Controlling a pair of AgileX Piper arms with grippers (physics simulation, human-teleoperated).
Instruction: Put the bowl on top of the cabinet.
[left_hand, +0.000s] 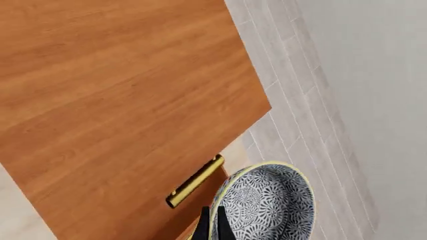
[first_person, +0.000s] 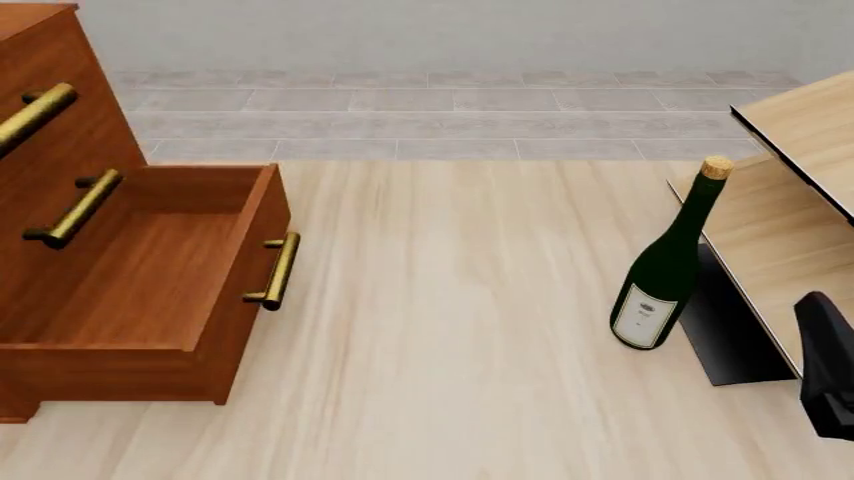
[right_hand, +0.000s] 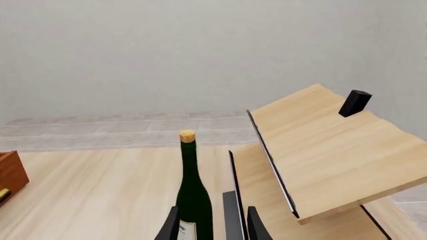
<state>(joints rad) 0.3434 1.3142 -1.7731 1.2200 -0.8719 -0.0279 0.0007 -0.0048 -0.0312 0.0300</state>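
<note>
In the left wrist view the bowl (left_hand: 270, 202), white with a dense dark floral pattern and a pale rim, hangs with its inside facing the camera. My left gripper (left_hand: 213, 227) is shut on its rim. The bowl is off the edge of the cabinet's reddish-brown top (left_hand: 120, 100), on the side where a brass handle (left_hand: 195, 181) shows below. The front view shows the cabinet (first_person: 80, 150) at the left with its lowest drawer (first_person: 160, 260) pulled out; neither the bowl nor the left gripper appears there. My right gripper (right_hand: 213, 224) is open and holds nothing.
A dark green wine bottle (first_person: 663, 270) stands on the table at the right, ahead of the right gripper. Behind it leans a pale wood shelf unit with black edges (first_person: 787, 200). A dark part of the right arm (first_person: 827, 365) is at the right edge.
</note>
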